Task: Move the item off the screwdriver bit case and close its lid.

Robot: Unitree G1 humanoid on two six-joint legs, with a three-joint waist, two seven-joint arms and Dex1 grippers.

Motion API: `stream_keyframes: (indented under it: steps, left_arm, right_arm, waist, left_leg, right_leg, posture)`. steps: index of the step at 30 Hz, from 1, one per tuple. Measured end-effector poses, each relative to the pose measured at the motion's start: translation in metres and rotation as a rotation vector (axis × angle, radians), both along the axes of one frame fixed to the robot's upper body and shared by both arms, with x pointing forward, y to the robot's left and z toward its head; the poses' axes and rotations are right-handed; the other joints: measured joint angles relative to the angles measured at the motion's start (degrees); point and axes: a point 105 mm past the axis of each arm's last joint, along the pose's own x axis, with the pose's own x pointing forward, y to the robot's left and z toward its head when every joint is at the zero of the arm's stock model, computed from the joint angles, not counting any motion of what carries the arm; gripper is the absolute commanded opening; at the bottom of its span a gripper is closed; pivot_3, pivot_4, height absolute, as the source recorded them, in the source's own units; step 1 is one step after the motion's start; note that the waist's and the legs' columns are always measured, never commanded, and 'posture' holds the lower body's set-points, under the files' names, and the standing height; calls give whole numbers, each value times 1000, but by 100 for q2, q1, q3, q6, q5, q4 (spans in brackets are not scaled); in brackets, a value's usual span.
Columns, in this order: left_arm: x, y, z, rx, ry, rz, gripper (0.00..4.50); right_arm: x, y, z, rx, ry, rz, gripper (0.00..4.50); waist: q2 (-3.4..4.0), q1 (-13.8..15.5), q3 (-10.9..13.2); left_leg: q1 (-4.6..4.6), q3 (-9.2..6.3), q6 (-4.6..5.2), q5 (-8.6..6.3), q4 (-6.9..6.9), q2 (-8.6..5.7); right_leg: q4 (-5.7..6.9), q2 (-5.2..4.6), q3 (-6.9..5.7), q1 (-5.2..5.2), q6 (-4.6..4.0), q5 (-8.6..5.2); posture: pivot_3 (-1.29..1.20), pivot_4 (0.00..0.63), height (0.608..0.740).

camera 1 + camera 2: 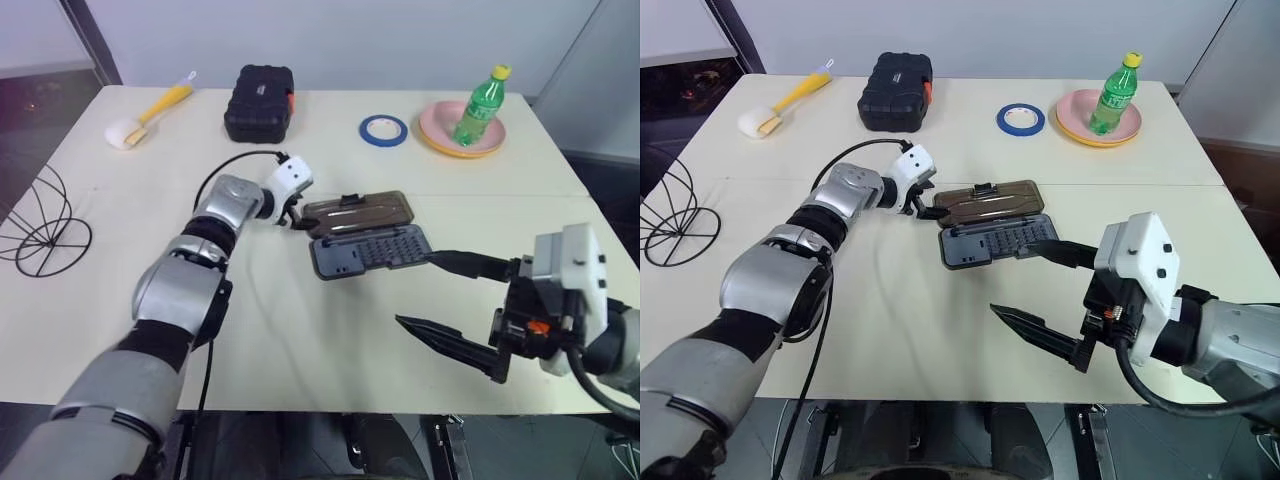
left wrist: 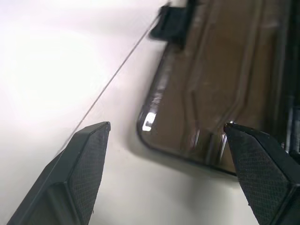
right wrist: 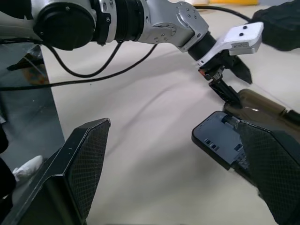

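The screwdriver bit case lies open in the middle of the table, its dark tray (image 1: 370, 250) of bits toward me. Its lid (image 1: 358, 211), smoky brown with a black latch tab, lies flat behind the tray. My left gripper (image 1: 290, 216) is open at the lid's left end. In the left wrist view its fingertips (image 2: 96, 136) straddle the lid's corner (image 2: 206, 108) without gripping it. My right gripper (image 1: 415, 288) hangs open near the tray's right front, holding nothing. The item, a black wire globe (image 1: 40, 225), sits on the table near its left edge, away from the case.
At the back of the table stand a chunky black box with a red side (image 1: 259, 102), a blue tape roll (image 1: 383, 130) and a pink plate (image 1: 428, 128) holding a green bottle (image 1: 480, 105). A yellow-handled brush (image 1: 150, 115) lies at the back left.
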Motion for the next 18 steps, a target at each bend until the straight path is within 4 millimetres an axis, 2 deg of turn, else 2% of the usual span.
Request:
stream_keyframes:
  steps: [6, 15, 16, 17, 18]
  left_arm:
    - [-4, -4, -6, -38, 137, 73, 4057]
    - [-6, -5, 4, -118, 336, 316, 4057]
    - [-6, -5, 4, -116, 344, 332, 3547]
    - [-7, -5, 4, -108, 356, 356, 3276]
    - [-7, -4, 4, -103, 363, 368, 2742]
  right_arm:
    - [5, 3, 1, 22, -11, 19, 4500]
    - [11, 5, -1, 27, -8, 31, 4500]
    - [12, 5, -1, 27, -11, 32, 4500]
    - [13, 5, 1, 28, -20, 31, 4500]
    - [13, 5, 1, 29, -23, 27, 4500]
  waist:
    - [-2, 7, -1]
    - [-2, -3, -3]
    - [-2, -7, -3]
    - [-1, -8, -4]
    - [-1, -7, -4]
  left_leg:
    - [1, 0, 0, 0, 1, 0]
    - [4, -3, 0, 0, 1, 0]
    - [5, -3, 0, 0, 1, 0]
    - [6, -3, 0, 0, 1, 0]
    - [6, -3, 0, 0, 1, 0]
  right_leg:
    - [0, 0, 0, 3, 0, 0]
    - [3, 1, 0, 4, 0, 0]
    - [3, 1, 0, 5, 0, 0]
    - [4, 1, 0, 5, 0, 0]
    - [4, 2, 0, 5, 0, 0]
  posture:
    - [0, 150, 737]
    - [0, 150, 737]
    - [0, 150, 737]
    - [0, 150, 737]
    - [0, 150, 737]
